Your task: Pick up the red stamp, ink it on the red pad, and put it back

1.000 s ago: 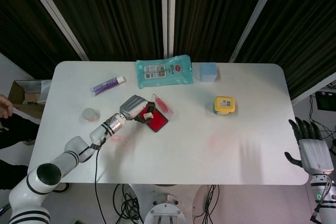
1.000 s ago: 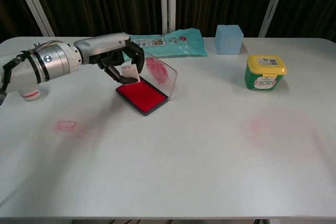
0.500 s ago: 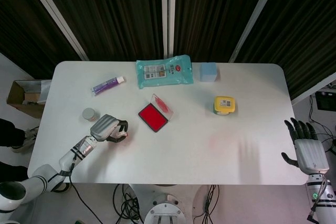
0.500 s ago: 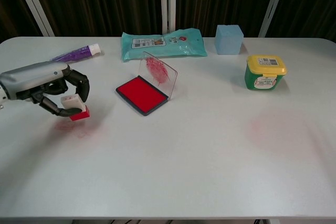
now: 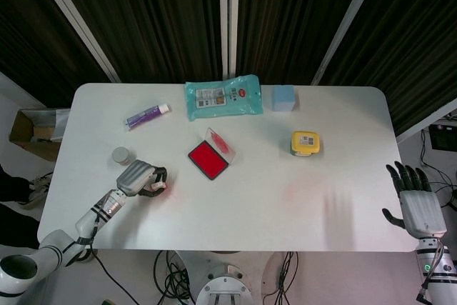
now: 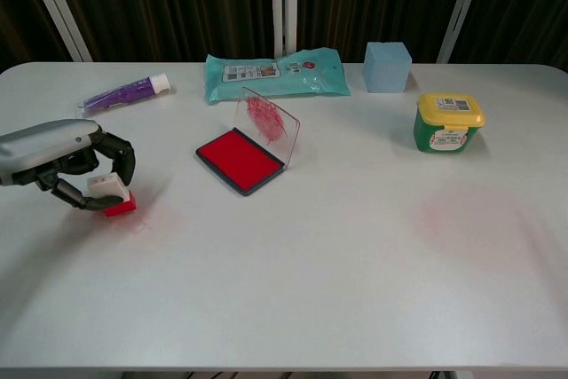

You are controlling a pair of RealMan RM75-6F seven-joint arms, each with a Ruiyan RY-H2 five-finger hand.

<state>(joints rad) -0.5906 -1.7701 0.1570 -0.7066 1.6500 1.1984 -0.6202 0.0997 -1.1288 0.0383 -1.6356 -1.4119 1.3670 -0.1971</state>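
Note:
The red stamp (image 6: 112, 198), white on top with a red base, stands on the table at the front left, over a faint red smudge. My left hand (image 6: 60, 161) curls around it, fingers hooked over its white top; in the head view the left hand (image 5: 139, 178) covers most of the stamp (image 5: 158, 186). The red ink pad (image 6: 240, 160) lies open near the table's middle, well right of the hand, with its clear, red-smeared lid (image 6: 267, 121) standing up behind it. My right hand (image 5: 416, 206) hangs open beyond the table's right edge.
A teal wipes pack (image 6: 275, 73), a blue cube (image 6: 388, 67) and a purple tube (image 6: 124, 92) lie along the back. A yellow-lidded green jar (image 6: 450, 122) stands at the right. A small round jar (image 5: 122, 155) sits just beyond the left hand.
My left hand carried the stamp from the ink pad leftward and toward the front, then lowered it onto the table. The right hand has barely shifted.

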